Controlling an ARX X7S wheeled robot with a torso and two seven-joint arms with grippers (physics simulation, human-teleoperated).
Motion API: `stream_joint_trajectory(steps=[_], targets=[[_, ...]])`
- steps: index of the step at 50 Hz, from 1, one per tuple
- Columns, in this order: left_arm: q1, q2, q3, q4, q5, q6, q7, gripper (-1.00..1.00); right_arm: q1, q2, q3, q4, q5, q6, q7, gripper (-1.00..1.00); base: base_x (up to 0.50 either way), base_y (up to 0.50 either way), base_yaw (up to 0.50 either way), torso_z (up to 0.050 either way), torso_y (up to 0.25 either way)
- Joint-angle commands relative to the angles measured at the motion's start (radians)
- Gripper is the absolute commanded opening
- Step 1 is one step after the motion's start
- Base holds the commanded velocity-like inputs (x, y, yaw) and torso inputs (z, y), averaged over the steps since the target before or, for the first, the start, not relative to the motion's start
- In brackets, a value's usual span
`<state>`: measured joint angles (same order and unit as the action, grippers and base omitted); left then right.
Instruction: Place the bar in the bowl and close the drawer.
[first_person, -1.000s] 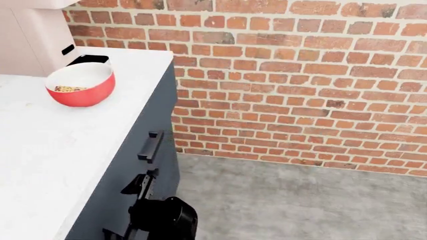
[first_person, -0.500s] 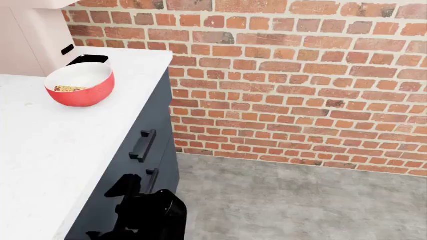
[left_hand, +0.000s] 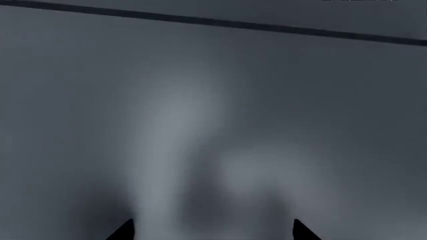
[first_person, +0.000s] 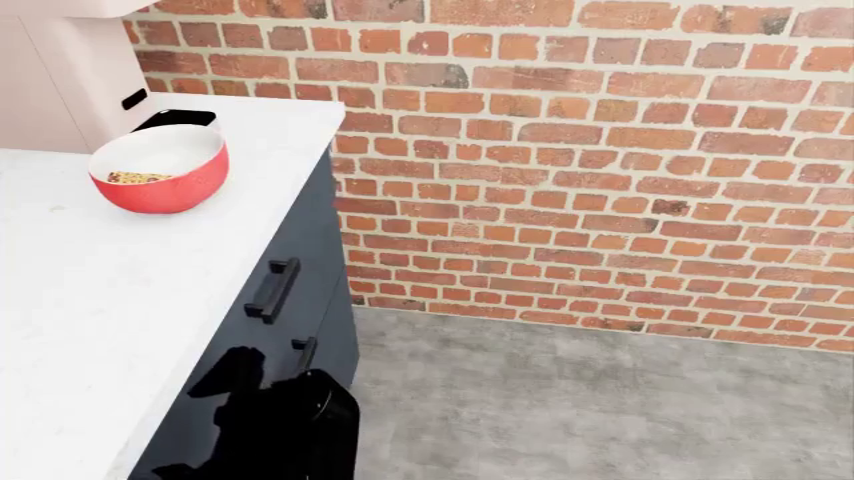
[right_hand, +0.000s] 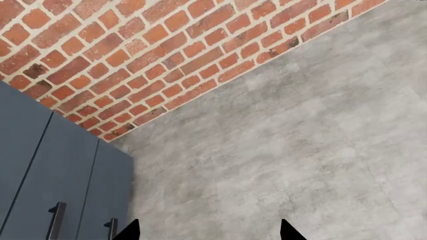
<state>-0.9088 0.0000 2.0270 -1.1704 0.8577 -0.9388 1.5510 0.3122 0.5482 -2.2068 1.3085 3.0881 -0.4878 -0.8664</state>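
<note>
— Red glossy bowl (first_person: 159, 167), white inside, on the far left of a pale speckled countertop (first_person: 94, 300). Tan grainy bar (first_person: 139, 178) lying inside it, against the near-left wall.

— And below the countertop?

— Slate blue-grey drawer (first_person: 287, 270) front, flush with the cabinet face, no gap visible. Black horizontal handle (first_person: 272, 290) standing out from it. Dark arm (first_person: 274, 420) low in the head view, close against the cabinet front beneath that handle; which arm, cannot tell from this view.

— Left gripper (left_hand: 212, 231)?

— Only two black fingertips (left_hand: 123, 231) at the edge of the left wrist view, set apart with nothing between them, facing a plain grey-blue panel (left_hand: 213, 125) crossed by one thin dark seam.

— Right gripper (right_hand: 209, 231)?

— Likewise two black tips spread wide, empty, over grey concrete floor (right_hand: 293, 140). Red brick wall (right_hand: 133, 55) beyond, and blue-grey cabinet doors (right_hand: 53, 180) with vertical black handles to one side.
</note>
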Motion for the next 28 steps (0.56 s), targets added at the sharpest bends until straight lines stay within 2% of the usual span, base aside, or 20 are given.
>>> stream_joint_trajectory(steps=[1, 10, 28], targets=[[0.014, 0.0, -0.223, -0.07, 0.182, 0.064, 0.014, 1.0, 0.002, 0.002, 0.0, 0.0, -0.002, -0.002, 0.0, 1.0, 0.0, 0.0, 0.0, 0.0, 0.0], [0.026, 0.0, -0.304, -0.107, 0.237, 0.113, -0.025, 1.0, 0.001, 0.002, 0.001, 0.0, -0.001, -0.005, 0.0, 1.0, 0.0, 0.0, 0.0, 0.0, 0.0], [0.023, 0.0, -0.269, -0.135, 0.152, 0.118, -0.056, 1.0, 0.002, 0.002, -0.002, 0.0, -0.002, -0.011, 0.006, 1.0, 0.01, 0.01, 0.01, 0.0, 0.0]])
